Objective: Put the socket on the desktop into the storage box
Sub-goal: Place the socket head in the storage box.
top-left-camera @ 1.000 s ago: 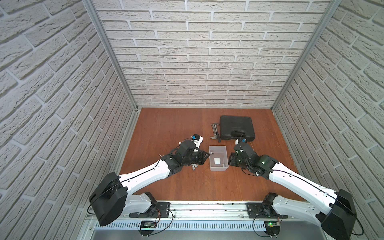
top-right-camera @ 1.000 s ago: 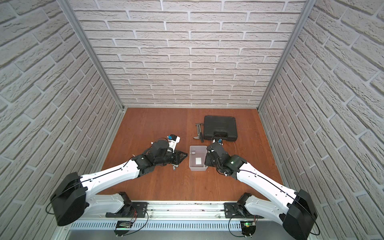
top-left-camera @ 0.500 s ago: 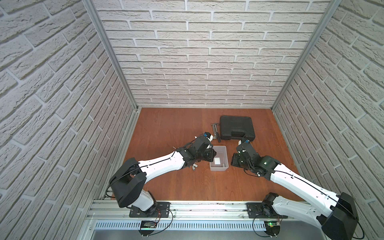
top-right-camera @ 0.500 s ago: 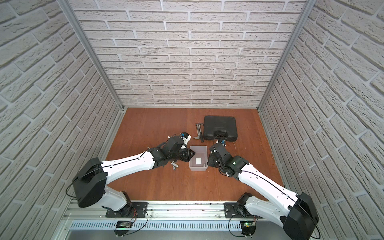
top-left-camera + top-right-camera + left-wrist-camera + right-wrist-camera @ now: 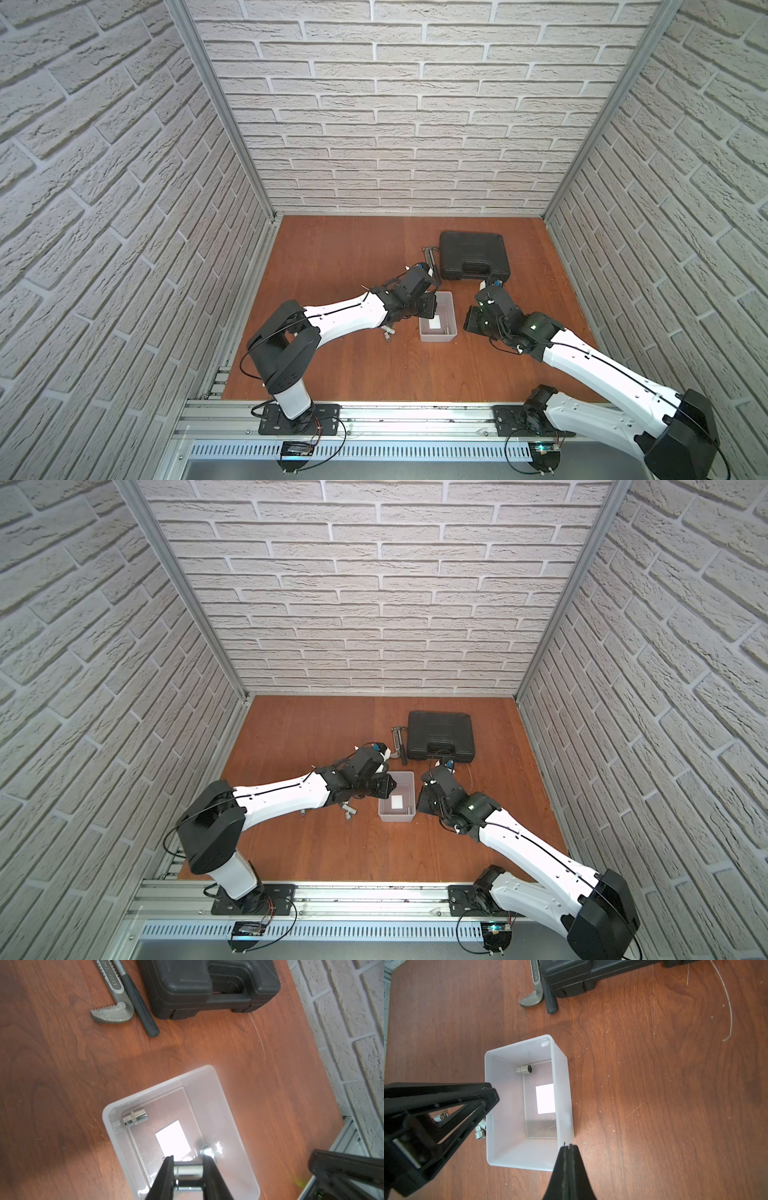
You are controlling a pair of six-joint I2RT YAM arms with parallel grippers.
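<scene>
Socket (image 5: pixel 188 1174) pinched in L gripper (image 5: pixel 188 1158) over storage box (image 5: pixel 220 1105) (2nd socket (image 5: pixel 134 1119) already inside); R gripper (image 5: pixel 568 1146) closed, empty.

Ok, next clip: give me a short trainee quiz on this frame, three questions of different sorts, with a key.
1. True or false: the right pincer grips a chrome steel socket.
2. The left pincer, over the small translucent plastic storage box, holds: A) the grey pipe wrench B) a shiny chrome socket C) nothing.
3. Fill in: loose sockets lie on the reddish-brown wooden desktop, and another socket already lies in the ____.
Key: 1 false, it is shut and empty. 2 B. 3 storage box.
</scene>
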